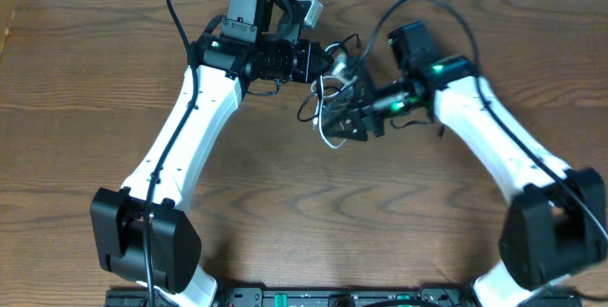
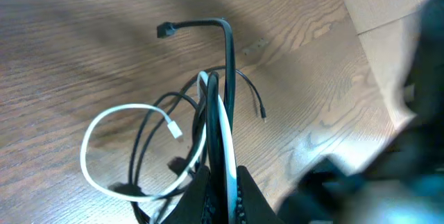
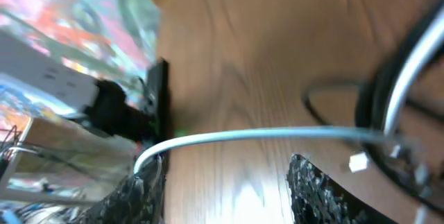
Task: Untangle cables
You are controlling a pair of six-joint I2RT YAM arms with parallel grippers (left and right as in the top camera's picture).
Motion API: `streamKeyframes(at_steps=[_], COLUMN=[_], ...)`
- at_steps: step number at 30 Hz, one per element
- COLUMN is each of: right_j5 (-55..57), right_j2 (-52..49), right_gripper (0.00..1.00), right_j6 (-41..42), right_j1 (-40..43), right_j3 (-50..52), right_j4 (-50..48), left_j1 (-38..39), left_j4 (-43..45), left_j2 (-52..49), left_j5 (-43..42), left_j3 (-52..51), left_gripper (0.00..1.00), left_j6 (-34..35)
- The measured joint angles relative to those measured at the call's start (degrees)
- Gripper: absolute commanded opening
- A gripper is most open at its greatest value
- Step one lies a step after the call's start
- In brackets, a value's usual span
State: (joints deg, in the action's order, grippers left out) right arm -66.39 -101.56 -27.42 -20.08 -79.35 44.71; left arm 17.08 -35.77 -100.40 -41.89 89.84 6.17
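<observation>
Plainly, the thin white cord [image 2: 222, 137] and the thin black cord [image 2: 229, 57] hang tangled together over the far middle of the brown wood-grain table [image 1: 285, 212], between the tips of the two arms.

In the left wrist view the white cord rises straight out of the left gripper [image 2: 223, 182]. Its dark fingers are pressed tight on the cord, and a black strand runs into the same pinch beside it. Away from that pinch the white cord sweeps round in a wide loop in the air above the wood and ends in a small white plug [image 2: 175, 130] inside the loop.

The black cord climbs past the white one, bends sharply at the top and ends in a small black plug [image 2: 164, 30]. Thinner black loops cross through the white loop (how many times cannot be told).

The right gripper [image 3: 223, 165] has its textured fingers standing well apart, gripping nothing. A stretch of the white cord runs across the gap just beyond the fingertips and reaches one finger's tip. That view is blurred, so whether cord and finger truly touch cannot be told.
</observation>
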Motion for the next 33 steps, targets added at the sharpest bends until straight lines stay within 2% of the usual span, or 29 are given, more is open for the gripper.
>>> streamKeyframes(at_steps=[8,11,15,20,22,25,33], right_j5=[-12.55,-13.03,-4.83,11.19,15.72,20.96,27.65], right_j2=[7.06,7.45,7.45,7.39,7.08,5.53,-1.99], right_gripper=[0.51,0.52,0.58,0.63,0.64,0.7,0.69], right_j6=[-0.46,2.05,6.1,7.65,6.21,3.37,-2.6], right_j1=[7.04,10.25,12.57,9.97,8.79,7.43,7.34], right_j3=[-0.02,-0.04,-0.04,-0.04,-0.04,-0.04,-0.04], right_j4=[-3.13,-5.46,-5.68,-5.09,-4.5,-4.59,-8.63], left_j1=[0.0,0.0,0.0,0.0,0.0,0.0,0.0], left_j4=[0.0,0.0,0.0,0.0,-0.09,-0.42,-0.46], left_j2=[0.0,0.0,0.0,0.0,0.0,0.0,0.0], left_j5=[0.02,0.02,0.02,0.02,0.02,0.02,0.02], left_j3=[0.0,0.0,0.0,0.0,0.0,0.0,0.0], left_gripper=[0.07,0.07,0.08,0.07,0.08,0.07,0.08], left_j6=[0.0,0.0,0.0,0.0,0.0,0.0,0.0])
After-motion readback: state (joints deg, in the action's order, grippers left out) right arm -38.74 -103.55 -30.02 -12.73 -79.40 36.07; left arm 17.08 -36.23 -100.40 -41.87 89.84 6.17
